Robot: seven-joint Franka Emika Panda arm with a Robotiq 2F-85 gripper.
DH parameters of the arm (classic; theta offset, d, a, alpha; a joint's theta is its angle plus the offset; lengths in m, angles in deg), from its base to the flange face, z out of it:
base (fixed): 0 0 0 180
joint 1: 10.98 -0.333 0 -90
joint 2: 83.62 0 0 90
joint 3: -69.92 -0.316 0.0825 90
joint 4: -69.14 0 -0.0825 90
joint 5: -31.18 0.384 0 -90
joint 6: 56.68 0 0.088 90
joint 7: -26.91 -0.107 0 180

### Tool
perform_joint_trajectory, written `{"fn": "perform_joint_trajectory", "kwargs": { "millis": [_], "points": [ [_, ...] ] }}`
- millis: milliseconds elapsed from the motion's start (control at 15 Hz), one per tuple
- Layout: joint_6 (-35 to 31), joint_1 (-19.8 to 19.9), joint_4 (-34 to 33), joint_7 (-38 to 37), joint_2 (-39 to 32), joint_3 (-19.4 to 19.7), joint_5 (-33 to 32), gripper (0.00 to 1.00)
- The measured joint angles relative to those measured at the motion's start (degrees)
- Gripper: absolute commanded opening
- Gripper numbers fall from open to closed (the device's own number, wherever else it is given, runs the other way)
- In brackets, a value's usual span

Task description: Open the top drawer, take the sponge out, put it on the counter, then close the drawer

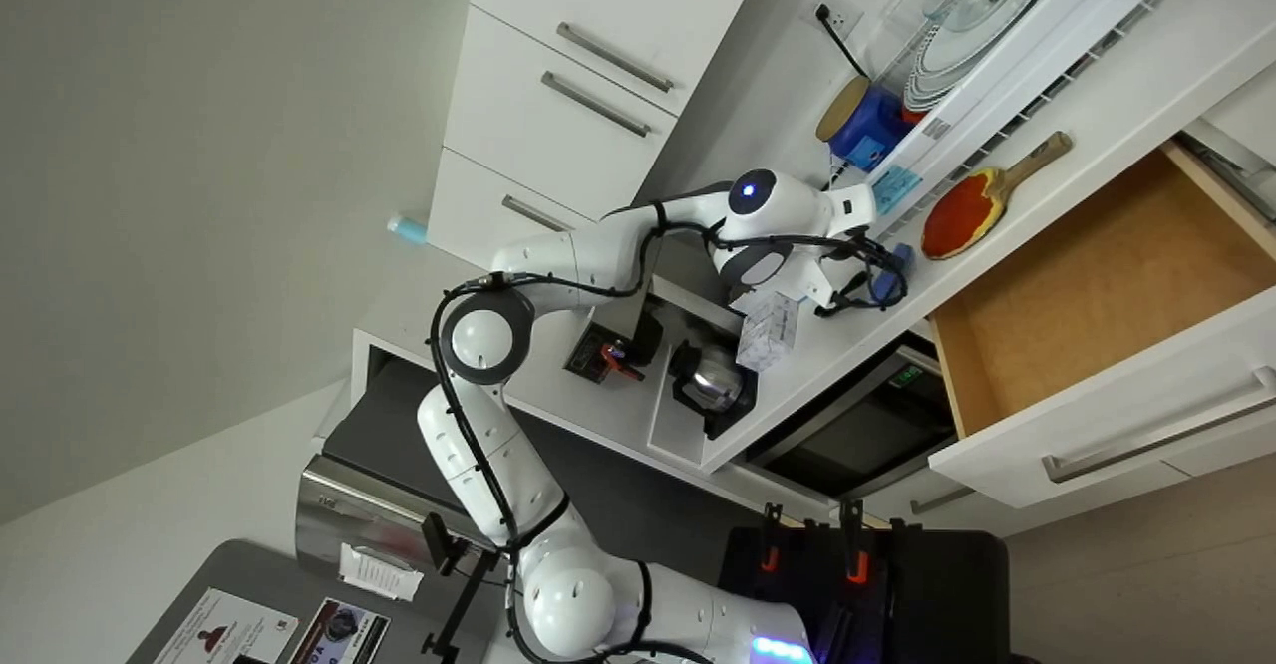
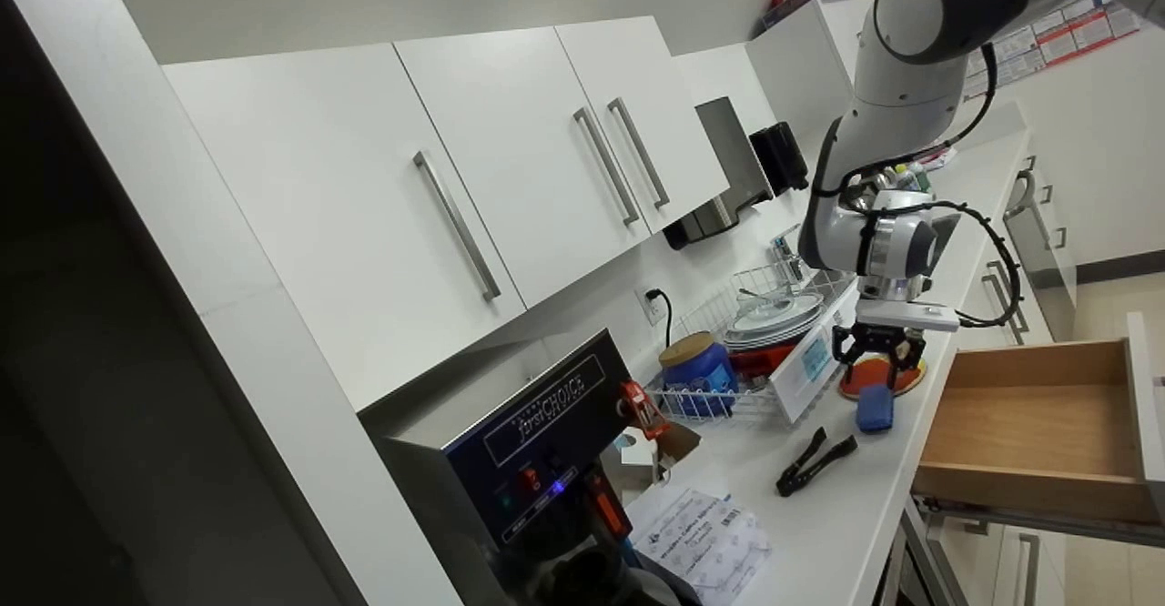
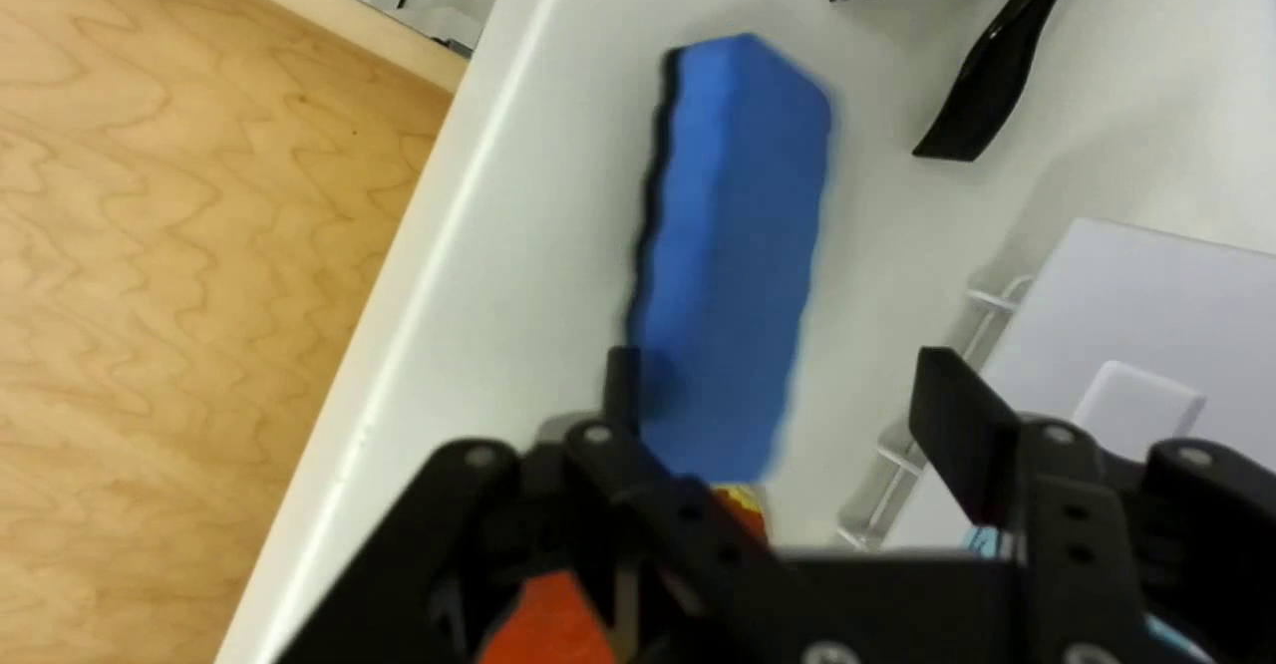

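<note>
The top drawer (image 1: 1092, 285) stands pulled out, its tan wood inside showing in both exterior views (image 2: 1038, 406) and in the wrist view (image 3: 199, 275). The blue sponge (image 3: 743, 215) is over the pale counter (image 3: 528, 245), beside the drawer; it also shows in the exterior views (image 2: 875, 409) (image 1: 890, 273). My gripper (image 3: 783, 385) is open, fingers pointing down just above the counter (image 2: 774, 497) in an exterior view (image 2: 871, 374). One finger overlaps the sponge's near end in the wrist view; the other is apart from it. I cannot tell whether finger and sponge touch.
Black tongs (image 2: 810, 469) lie on the counter near the sponge. A round orange paddle (image 1: 962, 213) lies partly behind my gripper. A white dish rack (image 1: 1027, 76) with plates and a blue container (image 2: 699, 374) stand along the wall. A patterned paper package (image 1: 768, 330) lies further along.
</note>
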Motion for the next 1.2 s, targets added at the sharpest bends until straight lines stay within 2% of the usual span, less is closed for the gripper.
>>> {"fn": "perform_joint_trajectory", "kwargs": {
  "millis": [467,733,1000,1200],
  "points": [
    [0.87,0.0,-1.34,-3.66,-1.02,0.19,-1.65,1.0],
    [0.87,2.01,1.38,-2.89,0.72,0.83,-1.42,1.0],
    [1.07,6.59,6.63,4.13,4.78,1.48,2.87,1.0],
    [4.21,10.65,10.01,11.73,7.84,3.41,8.38,1.0]
  ]
}}
